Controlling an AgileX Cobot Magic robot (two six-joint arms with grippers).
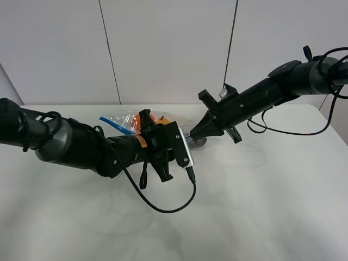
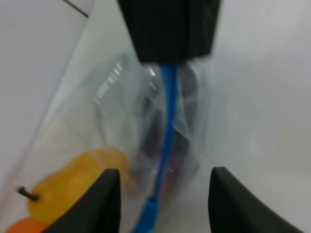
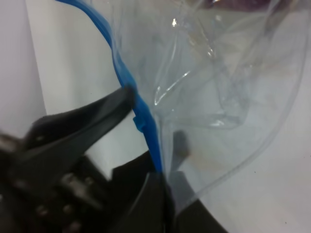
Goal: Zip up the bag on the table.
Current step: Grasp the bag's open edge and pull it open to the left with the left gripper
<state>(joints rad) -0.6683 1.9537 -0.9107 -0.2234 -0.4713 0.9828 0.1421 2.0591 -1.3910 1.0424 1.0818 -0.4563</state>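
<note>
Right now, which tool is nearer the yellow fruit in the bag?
Left. The left tool is open beside the yellow fruit; the right tool is shut on the bag's blue zipper strip, farther along it.

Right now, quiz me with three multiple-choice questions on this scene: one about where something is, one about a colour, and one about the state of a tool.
1. Where on the table does the bag lie?
A) toward the far side
B) at the near edge
C) hanging off the right side

2. What colour is the bag's zipper strip?
A) red
B) blue
C) green

3. How is the left tool?
A) shut on a fruit
B) out of view
C) open, astride the strip

Answers:
1 A: the high view shows the bag far back on the tabletop.
2 B: the strip is blue in every view.
3 C: in the left wrist view its fingers stand apart with the strip between them.
</note>
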